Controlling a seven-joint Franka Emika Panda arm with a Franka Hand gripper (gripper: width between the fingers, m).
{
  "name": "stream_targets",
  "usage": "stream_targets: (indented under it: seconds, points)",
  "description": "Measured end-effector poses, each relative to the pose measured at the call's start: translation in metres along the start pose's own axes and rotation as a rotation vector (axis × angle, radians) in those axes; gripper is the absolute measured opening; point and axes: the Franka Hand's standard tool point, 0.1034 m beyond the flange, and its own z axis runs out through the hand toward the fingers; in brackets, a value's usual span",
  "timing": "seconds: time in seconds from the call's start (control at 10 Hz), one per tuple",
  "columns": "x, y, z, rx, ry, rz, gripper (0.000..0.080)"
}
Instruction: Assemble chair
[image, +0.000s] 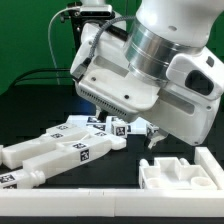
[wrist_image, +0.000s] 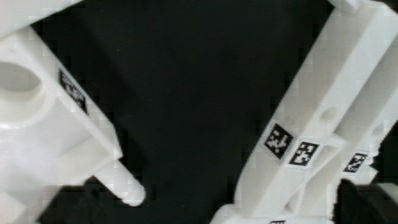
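Loose white chair parts lie on the black table. Two long bars (image: 62, 152) with black-and-white tags lie side by side at the exterior view's left. A shorter tagged piece (image: 112, 127) lies just behind them. My gripper (image: 150, 132) hangs low over the table to the right of these, mostly hidden by the arm's big white hand. In the wrist view the gripper (wrist_image: 222, 206) is open. Its dark fingers (wrist_image: 80, 206) stand wide apart above the table, with a tagged white bar (wrist_image: 299, 140) to the right. A second white piece with a round peg (wrist_image: 18, 82) lies beside it.
A blocky white piece with recesses (image: 180, 172) stands at the exterior view's right front. A long white ledge (image: 100, 208) runs along the table's front edge. Black cables (image: 45, 75) and a green backdrop lie behind the arm.
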Motion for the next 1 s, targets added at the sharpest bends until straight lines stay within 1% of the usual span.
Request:
stream_targets:
  seconds: [0.2,0.3,0.4,0.5,0.6,0.7,1.0]
  points:
    - [0.000,0.000,0.000,0.000,0.001,0.151,0.0649]
    - [0.000,-0.010,0.004,0.008,0.008,0.225,0.0649]
    - [0.002,-0.023,0.008,0.012,0.022,0.325,0.0649]
    - [0.005,-0.031,0.015,0.033,0.031,0.446,0.0649]
    - [0.010,-0.027,0.018,0.053,0.038,0.548,0.0649]
    - [0.011,-0.024,0.018,0.051,0.040,0.573,0.0649]
    - [0.012,-0.023,0.018,0.054,0.040,0.747,0.0649]
